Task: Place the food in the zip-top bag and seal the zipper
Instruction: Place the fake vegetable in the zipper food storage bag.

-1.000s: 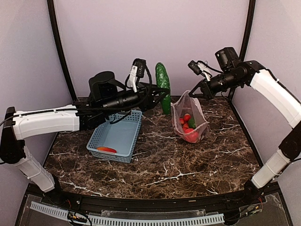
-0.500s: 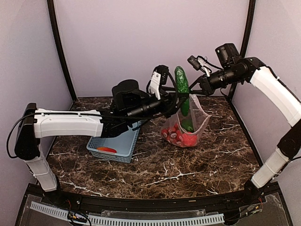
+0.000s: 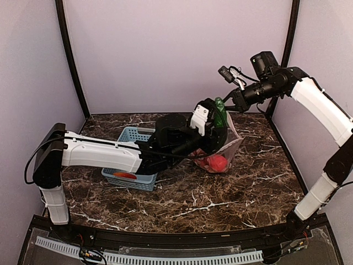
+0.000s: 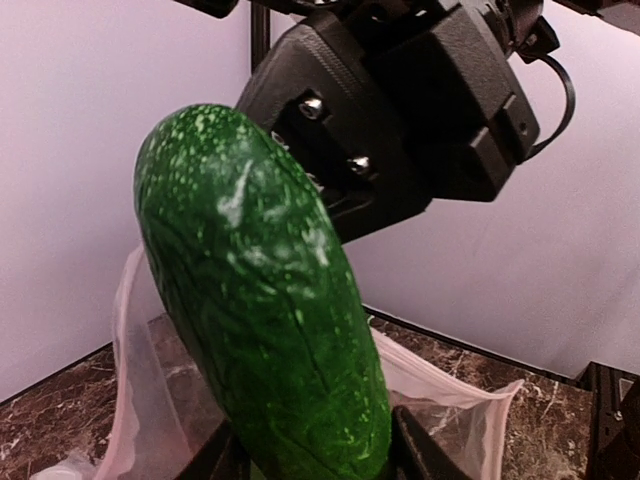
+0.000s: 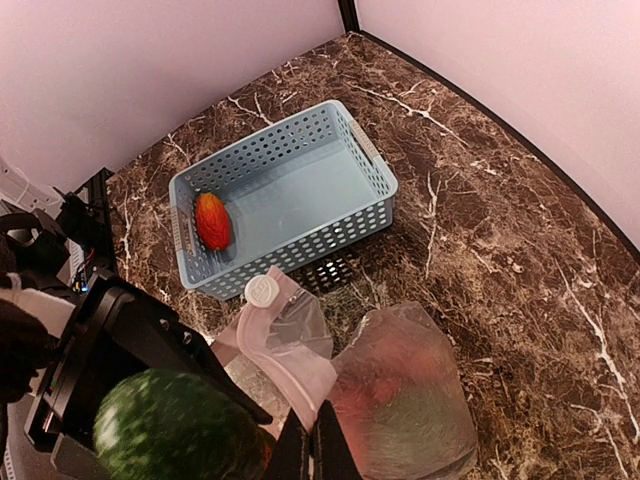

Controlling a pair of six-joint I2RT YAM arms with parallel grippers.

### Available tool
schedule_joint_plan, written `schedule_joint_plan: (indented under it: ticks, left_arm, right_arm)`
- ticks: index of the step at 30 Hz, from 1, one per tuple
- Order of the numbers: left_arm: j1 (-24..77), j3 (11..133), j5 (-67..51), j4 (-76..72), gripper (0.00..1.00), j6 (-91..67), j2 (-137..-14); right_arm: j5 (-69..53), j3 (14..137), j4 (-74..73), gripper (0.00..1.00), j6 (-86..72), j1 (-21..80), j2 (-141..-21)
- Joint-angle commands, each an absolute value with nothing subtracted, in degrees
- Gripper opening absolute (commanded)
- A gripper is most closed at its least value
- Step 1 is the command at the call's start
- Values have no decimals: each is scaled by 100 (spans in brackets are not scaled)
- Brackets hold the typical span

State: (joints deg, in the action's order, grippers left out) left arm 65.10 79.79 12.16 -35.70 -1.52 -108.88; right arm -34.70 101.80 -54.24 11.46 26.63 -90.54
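Left arm: from its base at 8 o'clock on the table point(image 3: 231, 204), it reaches low and long toward 1 o'clock, the forearm passing over the basket.
Left gripper point(image 4: 318, 452): clamped on the lower part of one cucumber point(image 4: 265, 300), which is held upright at the bag's mouth. Whether its lower end is inside cannot be told.
Basket point(image 5: 372, 160): one, light blue, at 9 o'clock, with one pepper point(image 5: 212, 221) lying in it.
Zip-top bag point(image 3: 234, 144): one, at 1 o'clock, mouth open upward. Red fruit point(image 3: 219, 162) and something green show through; their number is unclear.
Right arm: rises from 4 o'clock, elbow high, wrist angled down toward 1 o'clock.
Right gripper point(image 5: 312, 445): pinched closed on the bag's upper edge, holding it up.
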Motion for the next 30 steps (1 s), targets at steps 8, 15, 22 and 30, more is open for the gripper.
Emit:
schedule_joint_plan:
  ticks: [8, 15, 22, 30]
  left_arm:
    - [6503, 8461, 2495, -3038, 70, -377, -10971]
    - [6557, 8478, 2262, -2740, 73, -489, -10293]
    - [6618, 8069, 2384, -1504, 68, -1719, -9364]
    - [6614, 7607, 2191, -269, 57, -4442, -9257]
  right_arm:
    - [-3401, 10206, -5236, 0, 1100, 2698, -8907]
    - [-3180, 10125, -5196, 0, 1107, 2686, -8891]
    - [-3137, 9891, -5091, 0, 1149, 2689, -8817]
    - [-3267, 9736, -5046, 0, 1196, 2699, -8885]
